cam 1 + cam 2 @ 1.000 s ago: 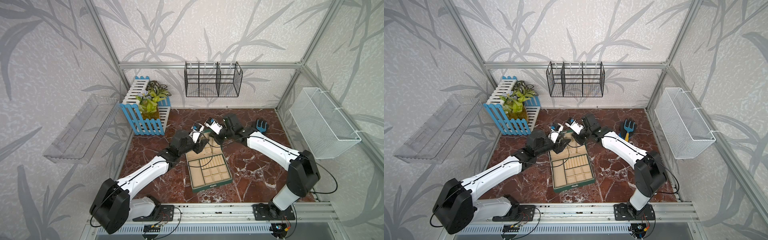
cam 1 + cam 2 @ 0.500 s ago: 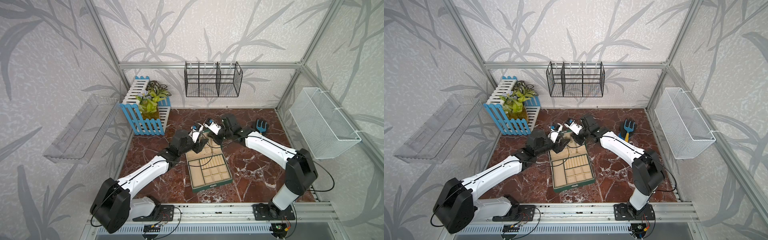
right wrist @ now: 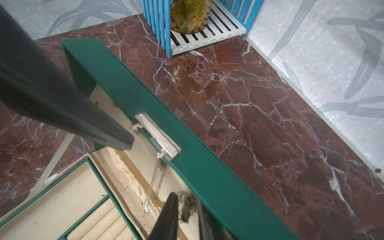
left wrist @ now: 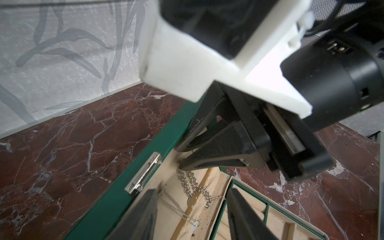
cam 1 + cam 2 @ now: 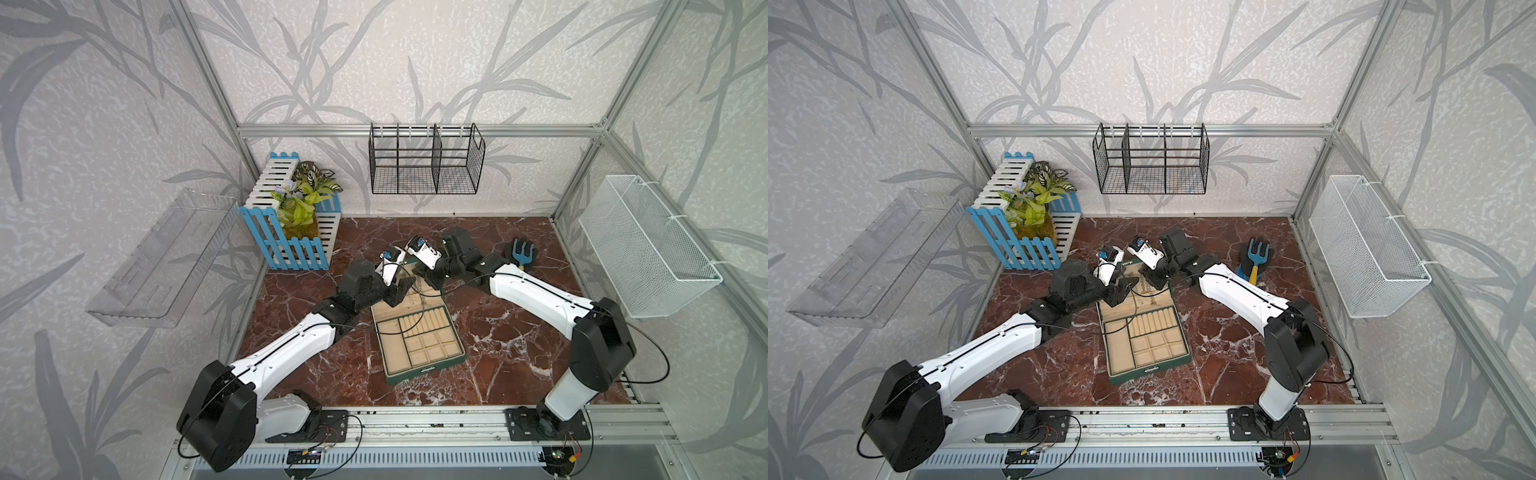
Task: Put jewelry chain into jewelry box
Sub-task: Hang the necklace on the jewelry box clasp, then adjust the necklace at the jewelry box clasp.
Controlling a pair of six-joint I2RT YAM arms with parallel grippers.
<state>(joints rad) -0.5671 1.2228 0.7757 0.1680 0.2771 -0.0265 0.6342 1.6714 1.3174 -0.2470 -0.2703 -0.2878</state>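
The dark green jewelry box [image 5: 424, 370] [image 5: 1148, 372] stands open mid-table with its lid raised [image 3: 187, 149]. Against the lid's cream lining hangs the chunky jewelry chain [image 4: 191, 185] [image 3: 188, 200], beside a thin necklace [image 4: 176, 205]. My right gripper [image 3: 186, 197] [image 4: 180, 158] is at the chain's upper end. Its jaws stand a little apart, with links between them. My left gripper [image 4: 192, 193] [image 5: 401, 291] is open in front of the lining, and the hanging chain shows between its fingers. One left finger [image 3: 116, 137] reaches in near the silver clasp [image 3: 158, 137].
A blue and white picket planter [image 5: 291, 232] with a plant stands at the back left. A blue garden fork on a black glove [image 5: 521, 253] lies at the back right. A black wire basket [image 5: 424, 166], a white mesh basket [image 5: 648, 249] and a clear shelf [image 5: 158, 257] hang on the walls.
My right gripper's jaws have parted slightly around the chain's top. Both arms have stayed nearly in place at the lid.
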